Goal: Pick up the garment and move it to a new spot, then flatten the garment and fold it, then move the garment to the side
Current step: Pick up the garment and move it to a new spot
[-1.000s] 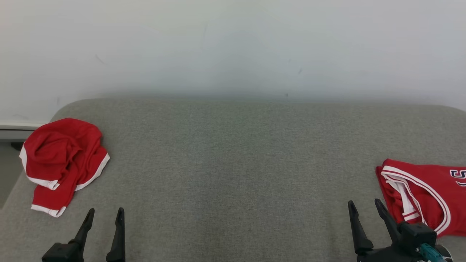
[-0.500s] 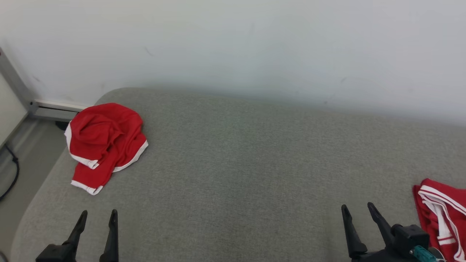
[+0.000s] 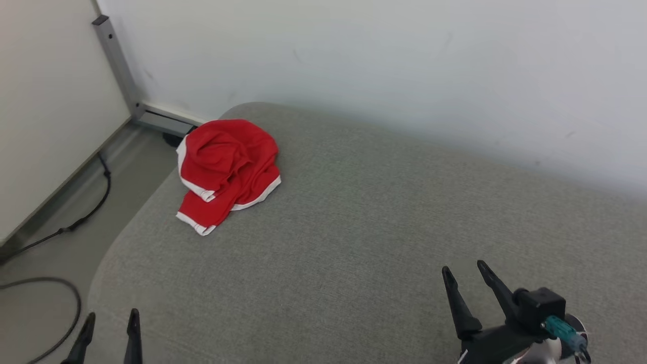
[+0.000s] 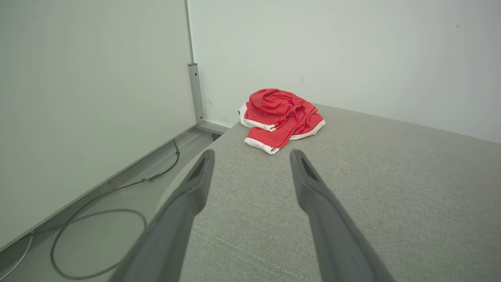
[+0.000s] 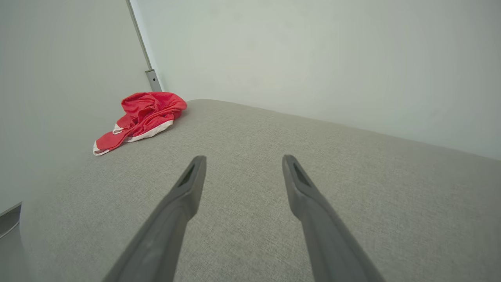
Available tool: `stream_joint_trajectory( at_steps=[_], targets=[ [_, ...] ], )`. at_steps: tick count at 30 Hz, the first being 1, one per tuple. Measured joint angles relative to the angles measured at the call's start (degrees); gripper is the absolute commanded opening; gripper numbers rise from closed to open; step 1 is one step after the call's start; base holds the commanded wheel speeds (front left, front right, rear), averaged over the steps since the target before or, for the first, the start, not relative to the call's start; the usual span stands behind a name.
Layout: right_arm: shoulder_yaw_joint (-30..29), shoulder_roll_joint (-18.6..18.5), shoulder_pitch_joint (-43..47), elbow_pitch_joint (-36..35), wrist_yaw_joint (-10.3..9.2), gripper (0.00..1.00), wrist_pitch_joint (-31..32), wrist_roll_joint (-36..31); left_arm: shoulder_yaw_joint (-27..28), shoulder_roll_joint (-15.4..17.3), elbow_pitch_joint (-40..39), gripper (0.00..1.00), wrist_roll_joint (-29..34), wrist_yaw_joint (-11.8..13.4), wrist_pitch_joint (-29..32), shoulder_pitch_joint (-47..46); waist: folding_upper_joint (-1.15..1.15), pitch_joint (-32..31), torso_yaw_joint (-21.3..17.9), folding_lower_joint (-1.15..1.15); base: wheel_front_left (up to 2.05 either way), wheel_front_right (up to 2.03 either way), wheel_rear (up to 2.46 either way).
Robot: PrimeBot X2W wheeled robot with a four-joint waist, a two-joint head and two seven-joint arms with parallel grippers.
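Though crumpled, soft red garment [image 3: 227, 169]

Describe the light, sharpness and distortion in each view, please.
Head view: soft even light, no glare, the crumpled red garment with white trim sharp. Left wrist view: the long dark fingers look soft near the lens. Right wrist view: same softness on its fingers.

garment [image 3: 226, 167]: red, white trim | cushion [image 3: 354, 242]: grey | wall [image 3: 354, 60]: white
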Motion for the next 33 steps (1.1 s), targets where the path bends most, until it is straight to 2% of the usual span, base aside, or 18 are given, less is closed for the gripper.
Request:
stream_joint_trajectory(
  at_steps=[10,16,22,28,33],
  targets=[
    [2.45,0.15,-5.97,3.28,1.42,1.0,1.04,-0.59,4.53,-2.57,-1.97,1.0,0.19,0.03,-0.1,2.6,0.0,2.62,5.27,0.0,-0.08,-0.08,-0.08],
    [2.56,0.18,-6.02,4.44,1.78,1.0,0.97,-0.59,4.39,-3.54,-2.5,1.0,0.71,0.07,-0.08,2.62,0.0,2.98,5.71,0.0,-0.27,-0.27,-0.27],
    [2.54,0.08,-5.65,5.13,1.92,1.0,0.88,-0.59,1.8,-3.58,-1.79,1.0,0.89,-0.13,1.59,-0.37,0.0,2.8,5.35,0.0,0.0,0.0,0.0],
    [2.7,-0.21,-3.46,4.55,1.86,1.0,0.68,-0.92,-1.44,-3.58,2.11,1.0,0.7,-4.05,5.1,-10.83,0.0,3.43,5.0,0.0,0.0,0.0,0.0],
    [2.64,-2.24,-2.91,2.64,1.83,1.0,0.98,-1.8,-5.77,-4.95,11.23,1.0,0.68,-7.78,11.49,-22.98,0.01,4.76,4.39,0.01,0.0,0.0,0.0]
  ],
)
